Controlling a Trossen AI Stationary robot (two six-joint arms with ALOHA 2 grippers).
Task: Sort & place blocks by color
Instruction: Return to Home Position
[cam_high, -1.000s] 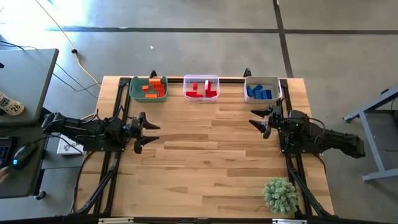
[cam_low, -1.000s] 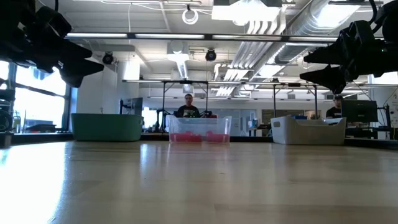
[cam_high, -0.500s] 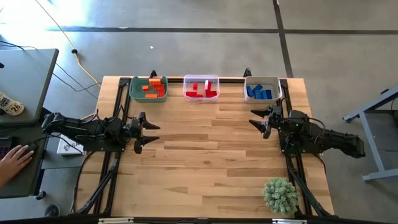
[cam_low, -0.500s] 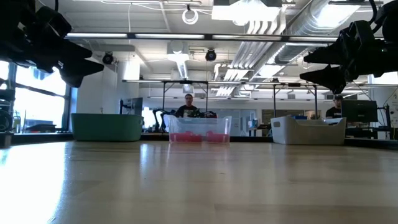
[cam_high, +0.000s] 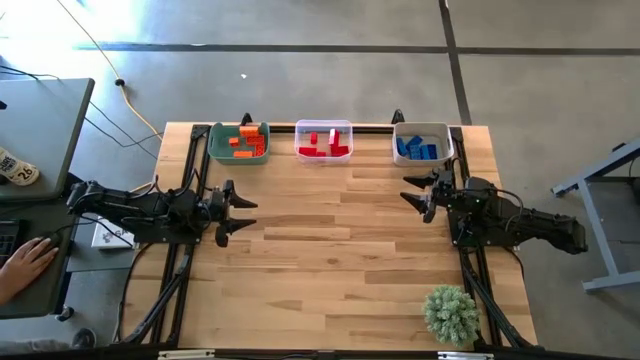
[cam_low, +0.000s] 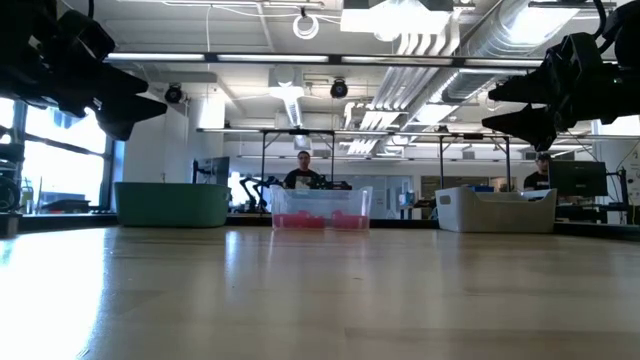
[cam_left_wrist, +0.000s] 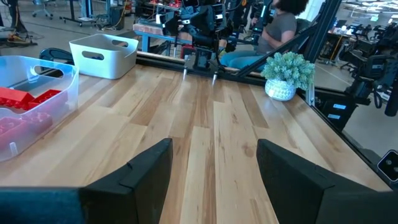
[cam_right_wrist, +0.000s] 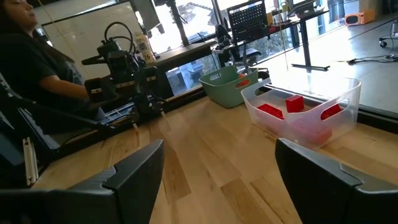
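The blocks lie sorted in three bins along the table's far edge: orange ones in the green bin, red ones in the clear bin, blue ones in the grey bin. My left gripper hovers open above the table's left side, holding nothing. My right gripper hovers open above the table's right side, just near of the grey bin, also holding nothing. The wrist views show both pairs of fingers spread wide over bare wood.
A small green artificial plant stands at the table's near right corner. A person's hand rests on a desk left of the table. Bare wood spreads between the arms.
Both arms have kept still. At the desk to the left, a person's hand has come into view near the keyboard and mouse.
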